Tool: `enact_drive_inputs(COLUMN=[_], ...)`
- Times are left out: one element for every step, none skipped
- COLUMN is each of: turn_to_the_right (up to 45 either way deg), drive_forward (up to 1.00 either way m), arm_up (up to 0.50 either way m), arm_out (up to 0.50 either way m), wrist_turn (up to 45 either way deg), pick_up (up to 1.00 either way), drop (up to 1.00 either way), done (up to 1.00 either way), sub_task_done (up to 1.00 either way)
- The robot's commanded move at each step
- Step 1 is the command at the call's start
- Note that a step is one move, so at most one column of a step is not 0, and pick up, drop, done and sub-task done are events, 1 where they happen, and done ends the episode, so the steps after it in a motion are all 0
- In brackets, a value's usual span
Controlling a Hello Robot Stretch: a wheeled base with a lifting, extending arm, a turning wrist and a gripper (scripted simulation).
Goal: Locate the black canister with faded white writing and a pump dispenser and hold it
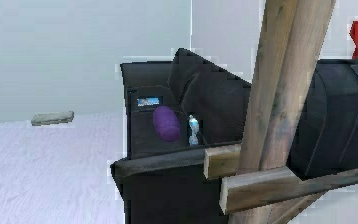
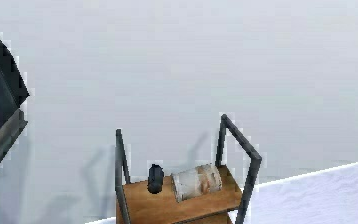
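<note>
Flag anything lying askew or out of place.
A pale cylinder lies on its side on the wooden shelf, rather than upright, beside a small dark object. Nothing else stands out.

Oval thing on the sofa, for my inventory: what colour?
The oval thing is purple; forward view shows it best.

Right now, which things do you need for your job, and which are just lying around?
For the job: small black thing on the shelf, maybe the canister; too small to be sure.

Just lying about: pale can on its side next to it; purple blob and white bottle on the sofa; grey flat thing left of the sofa.
</note>
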Motion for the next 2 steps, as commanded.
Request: enact_drive_inputs(turn_to_the_right=[0.0, 0.0], drive_forward=[0.0, 0.0], arm_up=[0.04, 0.0], arm_out=[0.0, 0.48], wrist_turn=[0.0, 0.0], pick_up=[0.0, 0.0], drop=[0.0, 0.0], done=[0.0, 0.0], sub_task_done=[0.0, 0.0])
